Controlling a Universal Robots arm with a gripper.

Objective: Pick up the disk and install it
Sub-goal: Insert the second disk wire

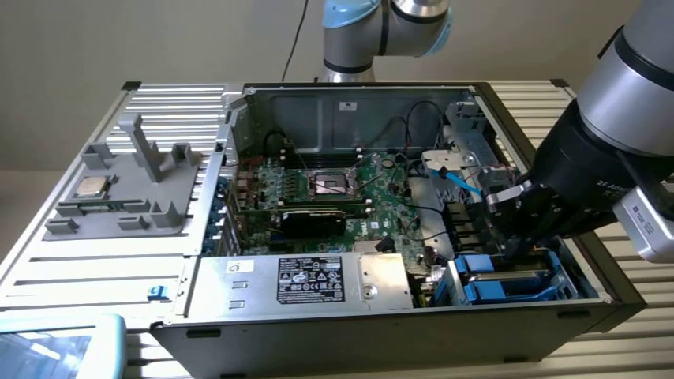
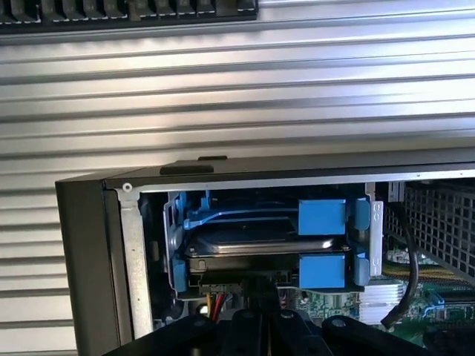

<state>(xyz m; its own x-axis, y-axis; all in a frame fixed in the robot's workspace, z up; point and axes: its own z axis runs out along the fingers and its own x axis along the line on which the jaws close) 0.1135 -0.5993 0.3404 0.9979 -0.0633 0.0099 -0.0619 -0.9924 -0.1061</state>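
The disk, grey metal in a bright blue frame, stands on edge in the drive bay at the corner of the open computer case. In the exterior view that blue-framed bay sits at the case's lower right. My gripper reaches down into the case right above it. In the wrist view the black gripper is shut, its tips close against the disk's near edge by the cable connector. Whether they touch the disk I cannot tell.
The motherboard fills the case's middle, with blue cables beside the bay. A silver box with a black label lies along the front wall. A grey fixture holding a processor chip stands on the ribbed table at the exterior view's left.
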